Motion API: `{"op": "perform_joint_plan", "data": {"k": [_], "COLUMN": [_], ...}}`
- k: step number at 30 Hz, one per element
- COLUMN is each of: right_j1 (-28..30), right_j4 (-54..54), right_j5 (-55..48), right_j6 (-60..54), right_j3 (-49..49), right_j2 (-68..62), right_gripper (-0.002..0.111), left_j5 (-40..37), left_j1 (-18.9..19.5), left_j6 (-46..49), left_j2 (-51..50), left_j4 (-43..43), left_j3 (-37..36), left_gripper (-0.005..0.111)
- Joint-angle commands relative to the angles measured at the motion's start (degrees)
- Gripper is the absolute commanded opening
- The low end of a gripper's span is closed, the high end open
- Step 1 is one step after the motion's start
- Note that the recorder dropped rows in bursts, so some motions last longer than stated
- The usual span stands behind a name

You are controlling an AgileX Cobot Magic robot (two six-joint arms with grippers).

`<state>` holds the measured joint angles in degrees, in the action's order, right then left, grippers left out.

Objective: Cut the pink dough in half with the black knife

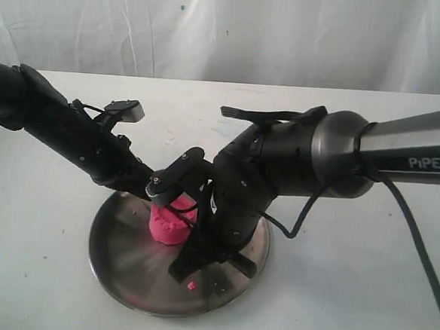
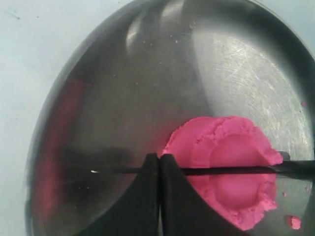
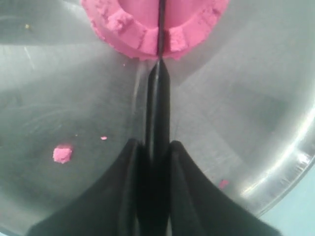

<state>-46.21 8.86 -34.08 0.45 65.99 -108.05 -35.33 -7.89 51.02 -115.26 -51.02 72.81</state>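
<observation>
Pink dough (image 2: 227, 145), dented top, black knife (image 2: 221, 171) across.

1. Our left arm (image 1: 64, 128) slants down from the left, and the left gripper (image 2: 158, 158) has its jaws pressed together.
2. Our right arm (image 1: 303, 159) enters from the right with its wrist bent downward. The right gripper (image 3: 156, 147) has its jaws clamped on the black knife (image 3: 158, 98).

White draped curtain (image 1: 214, 29) behind; white table (image 1: 34, 227), few specks.
</observation>
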Motion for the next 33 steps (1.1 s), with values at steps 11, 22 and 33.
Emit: {"op": "perform_joint_plan", "data": {"k": [11,22,33], "right_j1": [0.0,0.0,0.0], "right_j4": [0.15,0.15,0.15], "right_j5": [-0.55,-0.33,-0.59], "right_j6": [-0.45,-0.45,-0.45], "right_j3": [-0.42,-0.19,0.24], "right_j2": [-2.14,-1.23,1.61], "right_gripper": [0.007,0.007,0.007], "left_j5": [-1.75,-1.75,-1.98], "left_j1": [-0.22,-0.22,-0.22], "left_j6": [-0.12,-0.12,-0.12], "left_j2": [-0.05,-0.05,-0.18], "left_j4": [-0.35,-0.35,-0.35], "left_j3": [-0.06,-0.06,-0.19], "left_gripper": [0.0,0.0,0.0]}}
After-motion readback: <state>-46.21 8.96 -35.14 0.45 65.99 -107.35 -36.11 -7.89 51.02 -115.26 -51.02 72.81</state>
